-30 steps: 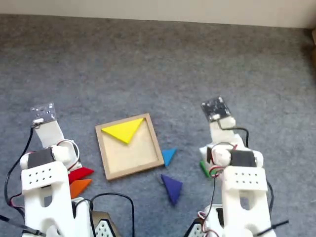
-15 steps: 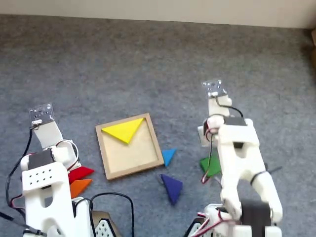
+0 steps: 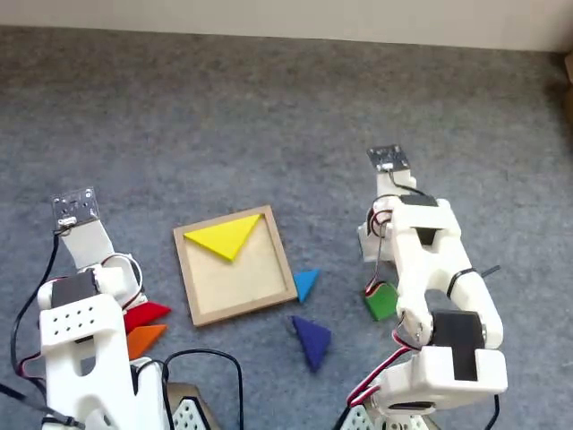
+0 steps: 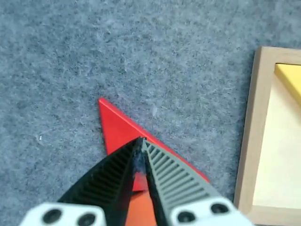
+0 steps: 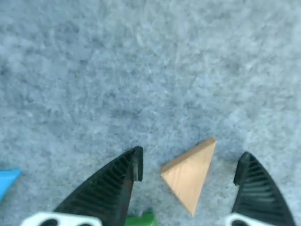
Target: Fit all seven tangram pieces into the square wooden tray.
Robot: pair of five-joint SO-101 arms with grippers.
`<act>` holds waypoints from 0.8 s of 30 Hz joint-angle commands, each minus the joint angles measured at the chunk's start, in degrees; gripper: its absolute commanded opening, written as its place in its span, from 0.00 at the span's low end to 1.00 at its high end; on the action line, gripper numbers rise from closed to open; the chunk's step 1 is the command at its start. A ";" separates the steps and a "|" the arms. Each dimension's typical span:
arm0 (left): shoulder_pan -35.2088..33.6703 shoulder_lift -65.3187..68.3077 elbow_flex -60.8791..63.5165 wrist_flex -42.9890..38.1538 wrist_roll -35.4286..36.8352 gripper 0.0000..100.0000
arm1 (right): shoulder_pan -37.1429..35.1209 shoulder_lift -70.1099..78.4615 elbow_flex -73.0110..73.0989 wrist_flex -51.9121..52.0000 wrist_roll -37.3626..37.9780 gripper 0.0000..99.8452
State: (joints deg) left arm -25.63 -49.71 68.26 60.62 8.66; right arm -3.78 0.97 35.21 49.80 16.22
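Swung forward since a second ago, the right gripper (image 5: 190, 154) is held with fingers spread astride the bare wooden triangle (image 5: 189, 179), right of the tray (image 3: 242, 307); the left gripper (image 4: 141, 142) is closed above the red triangle (image 4: 116, 126).

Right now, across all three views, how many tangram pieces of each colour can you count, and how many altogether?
Yellow piece: 1
Light blue piece: 1
Dark blue piece: 1
Green piece: 1
Red piece: 1
Orange piece: 1
Plain wood piece: 1
Total: 7
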 commanded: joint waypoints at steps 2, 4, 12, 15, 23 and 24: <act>-0.31 -0.75 -0.31 -0.62 -0.09 0.01 | 0.92 -0.75 -2.77 -0.66 -0.09 0.30; -0.31 -0.75 -0.31 -0.62 -0.09 0.01 | 1.27 -0.66 -2.77 -0.66 -0.09 0.30; -0.31 -0.75 -0.31 -0.62 -0.09 0.01 | 2.42 -0.66 -2.59 -0.66 2.37 0.25; -0.31 -0.75 -0.31 -0.62 -0.09 0.01 | 2.51 -0.66 -2.59 -0.57 2.37 0.25; -0.31 -0.75 -0.31 -0.62 -0.09 0.01 | 2.51 -1.01 -2.86 1.45 2.64 0.25; -0.31 -0.75 -0.31 -0.62 -0.09 0.01 | 2.42 -1.10 -2.95 2.15 2.64 0.25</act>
State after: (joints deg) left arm -25.63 -49.71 68.26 60.62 8.66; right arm -2.20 1.05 35.21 50.24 17.80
